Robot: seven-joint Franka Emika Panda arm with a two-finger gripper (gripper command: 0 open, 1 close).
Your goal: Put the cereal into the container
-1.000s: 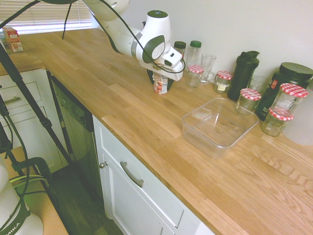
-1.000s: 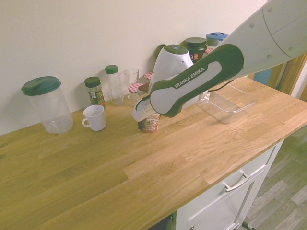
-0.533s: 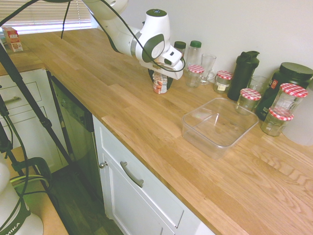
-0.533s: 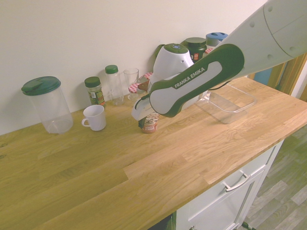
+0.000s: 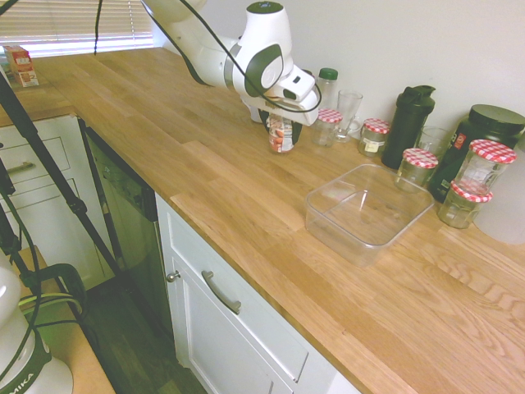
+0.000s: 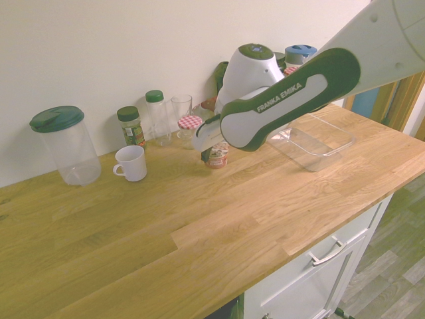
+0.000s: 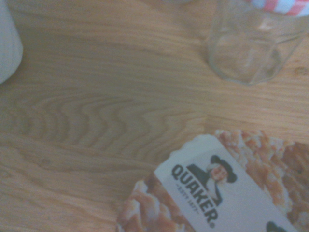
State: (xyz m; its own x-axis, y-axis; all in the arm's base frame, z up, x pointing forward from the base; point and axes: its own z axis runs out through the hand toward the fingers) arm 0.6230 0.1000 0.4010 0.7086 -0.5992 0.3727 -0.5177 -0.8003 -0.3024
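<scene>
The cereal is a small red-orange and white cup, held upright just above the wooden counter, in front of the jars. My gripper is shut on its top from above. From the other side the cereal hangs under the gripper. Its Quaker-printed lid fills the lower part of the wrist view. The container, a clear square tub, stands open on the counter further right, apart from the cup; it also shows behind the arm as the container.
Glass jars with red-checked lids line the wall, along with a drinking glass and a black shaker bottle. A white mug and a green-lidded pitcher stand on the far side.
The fingers closed on the cereal. The arm then lifted it slightly and carried it along the counter toward the jars and the container.
</scene>
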